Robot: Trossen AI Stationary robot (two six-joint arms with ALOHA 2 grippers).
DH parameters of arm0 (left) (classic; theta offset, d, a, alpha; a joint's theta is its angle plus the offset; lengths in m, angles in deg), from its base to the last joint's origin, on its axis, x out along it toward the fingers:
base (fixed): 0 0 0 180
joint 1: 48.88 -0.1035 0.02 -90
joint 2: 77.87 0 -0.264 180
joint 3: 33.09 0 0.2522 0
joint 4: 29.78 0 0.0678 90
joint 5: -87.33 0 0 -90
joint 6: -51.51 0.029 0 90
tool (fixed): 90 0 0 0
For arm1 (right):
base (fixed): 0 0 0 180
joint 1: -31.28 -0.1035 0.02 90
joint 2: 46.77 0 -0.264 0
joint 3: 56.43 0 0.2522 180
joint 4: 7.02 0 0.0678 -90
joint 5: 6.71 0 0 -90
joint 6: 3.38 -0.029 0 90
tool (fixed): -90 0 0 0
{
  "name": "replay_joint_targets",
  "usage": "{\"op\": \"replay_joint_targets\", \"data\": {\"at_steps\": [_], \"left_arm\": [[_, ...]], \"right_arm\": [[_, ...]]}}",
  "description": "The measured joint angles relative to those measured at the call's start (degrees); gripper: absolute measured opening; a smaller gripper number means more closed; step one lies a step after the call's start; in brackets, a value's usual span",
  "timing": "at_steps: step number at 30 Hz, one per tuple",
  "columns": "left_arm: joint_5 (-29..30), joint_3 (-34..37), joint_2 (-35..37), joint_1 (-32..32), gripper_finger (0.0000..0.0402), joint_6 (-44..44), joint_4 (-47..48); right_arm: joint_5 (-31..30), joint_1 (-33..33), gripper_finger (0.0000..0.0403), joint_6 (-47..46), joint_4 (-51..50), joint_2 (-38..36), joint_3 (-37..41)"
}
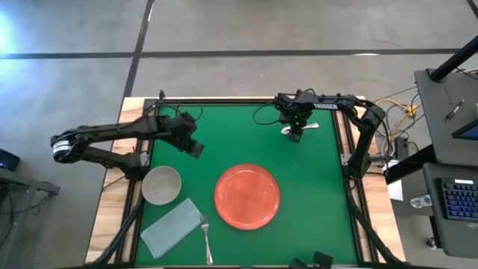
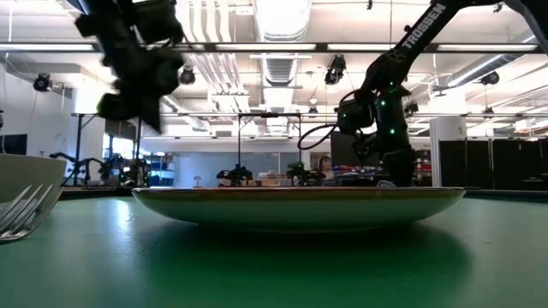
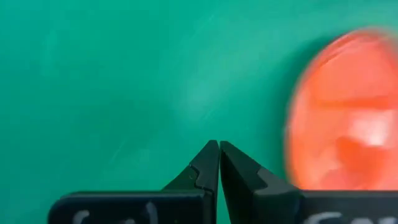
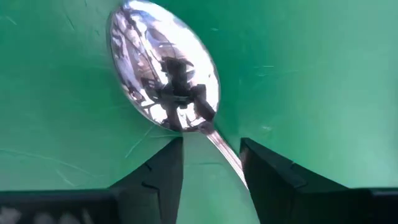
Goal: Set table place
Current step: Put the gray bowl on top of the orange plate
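Observation:
The silver spoon lies flat on the green table near its far right corner. My right gripper hangs low over it, open. In the right wrist view its fingers stand on either side of the spoon's handle, just behind the spoon's bowl. My left gripper is shut and holds nothing; it hovers above the table's left part. The orange-red plate rests near the middle. The grey bowl stands to its left, and the fork lies at the near edge.
A folded grey-green napkin lies at the near left, beside the fork. Bare green table shows between the plate and the spoon, and to the plate's right. In the low view the plate fills the foreground, with the bowl and the fork's tines at the left.

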Motion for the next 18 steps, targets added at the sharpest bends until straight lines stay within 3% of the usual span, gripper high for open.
{"op": "replay_joint_targets", "data": {"at_steps": [5,9,14,18], "left_arm": [[0.65,-0.11,0.47,2.09,0.0019,-3.09,11.54],[0.02,-0.13,1.75,4.18,0.0059,0.11,13.03],[-0.61,-0.15,4.08,6.20,0.0104,17.41,15.35],[-0.66,-0.15,5.05,6.76,0.0119,34.37,22.62]], "right_arm": [[0.35,0.00,0.0194,-2.48,0.14,-2.29,-0.02],[1.70,-0.02,0.0216,-3.58,0.29,-3.98,-0.02],[1.94,-0.15,0.0231,-4.10,0.30,-5.55,-0.02],[3.31,-0.56,0.0237,-4.38,-0.11,-6.24,-0.02]]}}
